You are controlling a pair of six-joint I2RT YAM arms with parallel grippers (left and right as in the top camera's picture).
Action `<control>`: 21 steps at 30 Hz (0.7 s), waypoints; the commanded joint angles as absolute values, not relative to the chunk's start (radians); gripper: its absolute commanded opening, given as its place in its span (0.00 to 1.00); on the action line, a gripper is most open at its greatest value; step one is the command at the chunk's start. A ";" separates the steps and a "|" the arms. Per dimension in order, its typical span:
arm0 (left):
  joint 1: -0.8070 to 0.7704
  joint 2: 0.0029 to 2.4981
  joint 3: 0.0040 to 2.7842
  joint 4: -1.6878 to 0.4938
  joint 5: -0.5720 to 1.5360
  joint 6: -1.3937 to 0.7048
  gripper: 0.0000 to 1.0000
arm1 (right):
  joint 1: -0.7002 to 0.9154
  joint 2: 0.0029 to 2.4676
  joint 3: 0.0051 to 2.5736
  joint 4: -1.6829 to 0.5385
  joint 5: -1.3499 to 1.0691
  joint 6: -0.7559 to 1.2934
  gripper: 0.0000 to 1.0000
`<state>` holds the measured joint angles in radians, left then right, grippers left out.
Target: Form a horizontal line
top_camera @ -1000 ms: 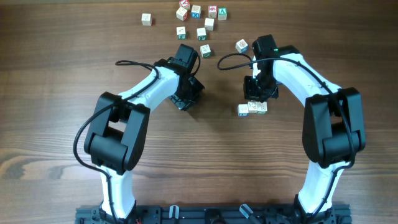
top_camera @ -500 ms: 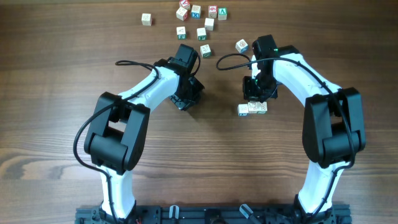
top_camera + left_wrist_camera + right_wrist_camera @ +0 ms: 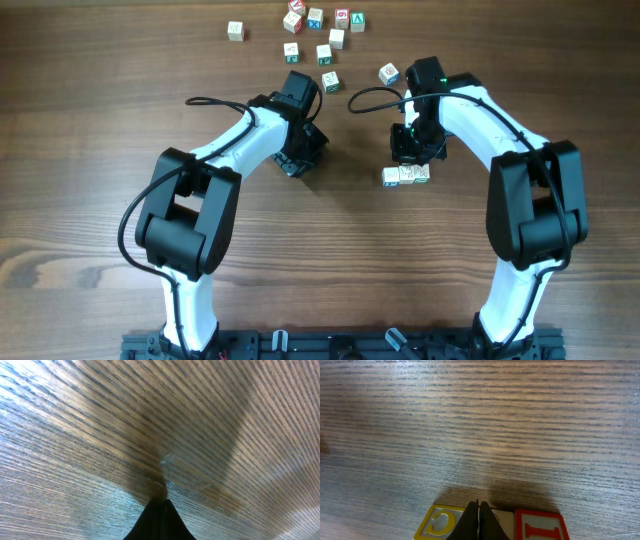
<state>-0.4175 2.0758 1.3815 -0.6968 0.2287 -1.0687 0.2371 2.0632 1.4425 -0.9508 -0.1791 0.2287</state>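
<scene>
The horizontal line [image 3: 406,174] is a short row of three small wooden letter cubes touching side to side, right of centre. In the right wrist view it shows a yellow C cube [image 3: 439,523], a pale middle cube [image 3: 503,519] and a red I cube [image 3: 542,525]. My right gripper [image 3: 413,153] is shut and empty, just behind the row; its tips [image 3: 478,522] hang over the seam of the C and middle cubes. My left gripper [image 3: 298,163] is shut and empty, its tips [image 3: 159,505] low over bare wood.
Several loose letter cubes lie scattered at the far edge, such as one at the far left [image 3: 235,31], one nearest my left arm [image 3: 330,81] and one beside my right arm [image 3: 388,73]. The table is dark wood.
My right gripper has stayed just behind the row. The middle cube of the row has shifted slightly toward the near side; the left arm and the other cubes have not moved.
</scene>
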 commanded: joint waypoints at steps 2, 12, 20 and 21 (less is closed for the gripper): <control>-0.406 2.126 1.345 -0.723 0.128 -1.081 0.04 | 0.238 2.078 1.460 -0.956 -0.192 0.209 0.05; -0.406 2.126 1.345 -0.723 0.128 -1.081 0.04 | 0.238 2.078 1.460 -0.963 -0.192 0.209 0.05; -0.406 2.126 1.345 -0.723 0.128 -1.081 0.04 | 0.238 2.078 1.460 -0.954 -0.192 0.209 0.05; -0.406 2.126 1.345 -0.723 0.128 -1.081 0.04 | 0.238 2.078 1.460 -0.954 -0.191 0.209 0.05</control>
